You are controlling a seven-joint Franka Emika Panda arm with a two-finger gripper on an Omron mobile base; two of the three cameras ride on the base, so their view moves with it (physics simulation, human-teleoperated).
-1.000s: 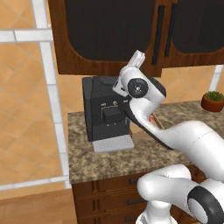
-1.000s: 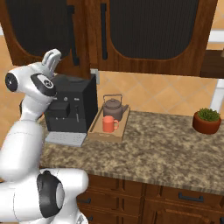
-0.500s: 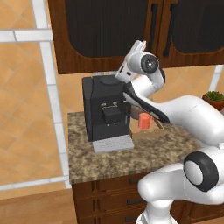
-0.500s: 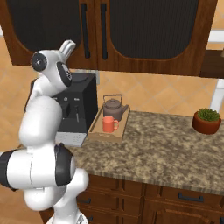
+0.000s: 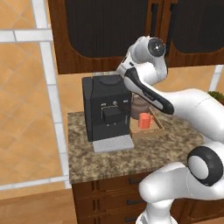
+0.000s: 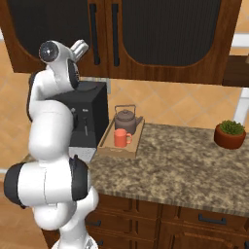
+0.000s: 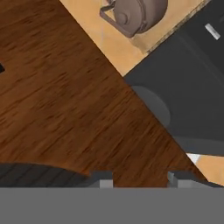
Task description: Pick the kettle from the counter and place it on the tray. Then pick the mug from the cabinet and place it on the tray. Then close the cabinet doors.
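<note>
kettle and mug both sit on the tray on the tabletop, so what's left for you is the cabinet doors. both look flush shut from the base cams imo. gripper is up at the left door's bottom edge, wood right in front of it in the hand cam. jaws look partway apart w/ nothing between, can't tell more. door face lies straight ahead of the jaws, long axis vertical.

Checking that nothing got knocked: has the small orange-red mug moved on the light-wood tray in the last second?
No. The small orange-red mug stands on the light-wood tray in front of the brown-grey kettle, as before.
</note>
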